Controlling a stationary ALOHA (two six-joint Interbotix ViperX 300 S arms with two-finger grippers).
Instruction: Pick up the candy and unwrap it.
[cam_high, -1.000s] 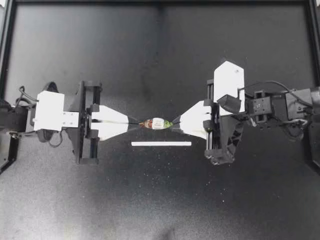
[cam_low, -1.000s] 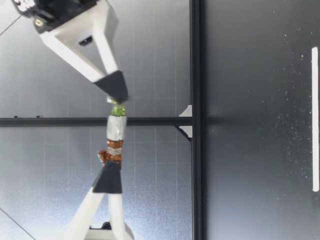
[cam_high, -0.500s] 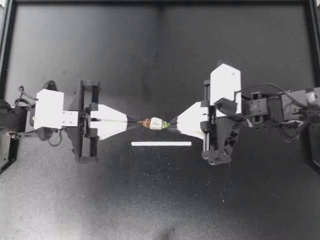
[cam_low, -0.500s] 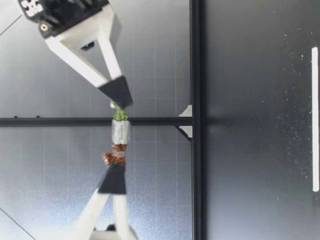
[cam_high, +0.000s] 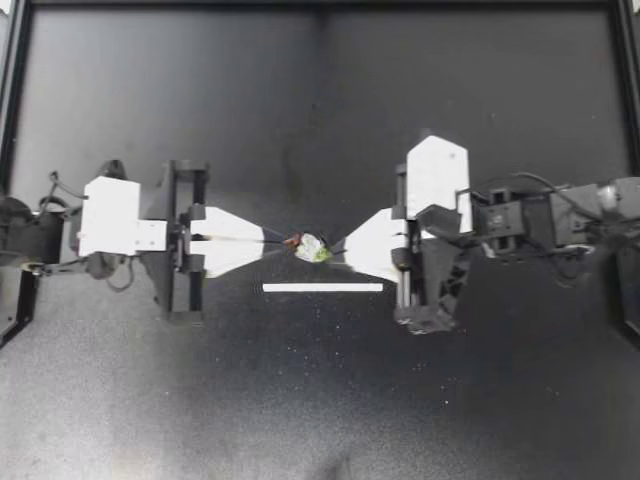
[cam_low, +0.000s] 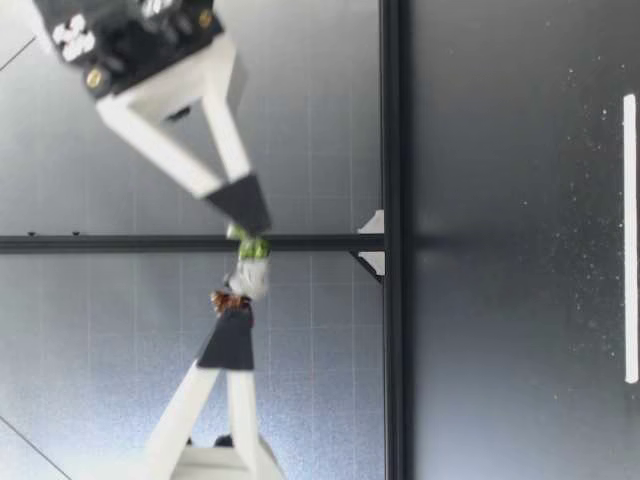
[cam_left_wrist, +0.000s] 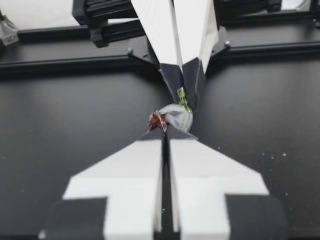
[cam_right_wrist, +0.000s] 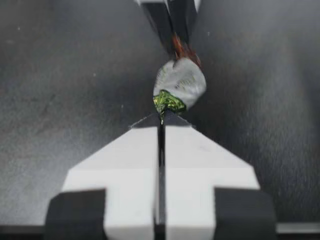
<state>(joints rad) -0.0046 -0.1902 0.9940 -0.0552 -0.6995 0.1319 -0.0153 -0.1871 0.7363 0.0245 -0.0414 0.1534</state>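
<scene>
A small wrapped candy, silver in the middle with a red-brown twisted end and a green twisted end, hangs in the air between my two grippers. My left gripper is shut on the candy's red-brown wrapper end. My right gripper is shut on the green wrapper end. In the low view the candy sits well above the table, squeezed short between the dark tips of both grippers. The right wrist view shows the candy's silver body tilted just ahead of the fingertips.
A thin white strip lies flat on the black table just in front of the candy, seen also as the white strip in the low view. A black frame rail borders the table's far edge.
Both grippers have moved toward each other, and the candy between them has gone from stretched out long to bunched and tilted. The right arm's gripper has rolled a little.
</scene>
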